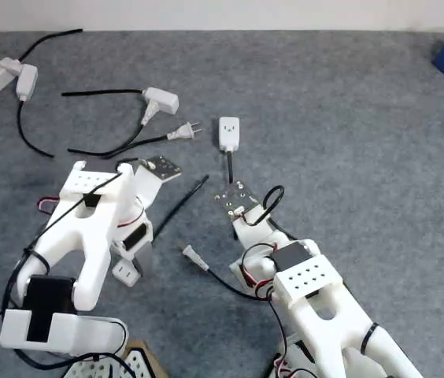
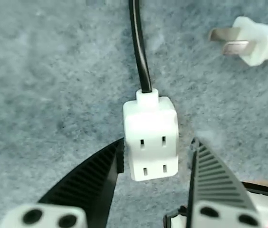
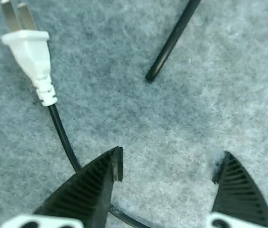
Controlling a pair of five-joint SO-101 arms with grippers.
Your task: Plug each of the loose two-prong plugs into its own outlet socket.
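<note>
Nearest, the left gripper (image 2: 157, 146) points straight down from its folded arm, fingers spread to either side of a white outlet socket (image 2: 150, 137) on the grey desk (image 1: 379, 173). A loose two-prong plug (image 1: 194, 257) lies just beside it. The right gripper (image 3: 168, 164), on a low outstretched arm, holds its fingers spread over bare desk, a black cord (image 3: 62, 137) passing under one. Farther off sit a second socket (image 1: 228, 132) and another plug (image 1: 183, 131), with open desk to their right.

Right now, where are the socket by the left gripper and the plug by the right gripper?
socket (image 2: 150, 124), left wrist view, on its white front face.
plug (image 3: 29, 50), right wrist view, on its white body.
</note>
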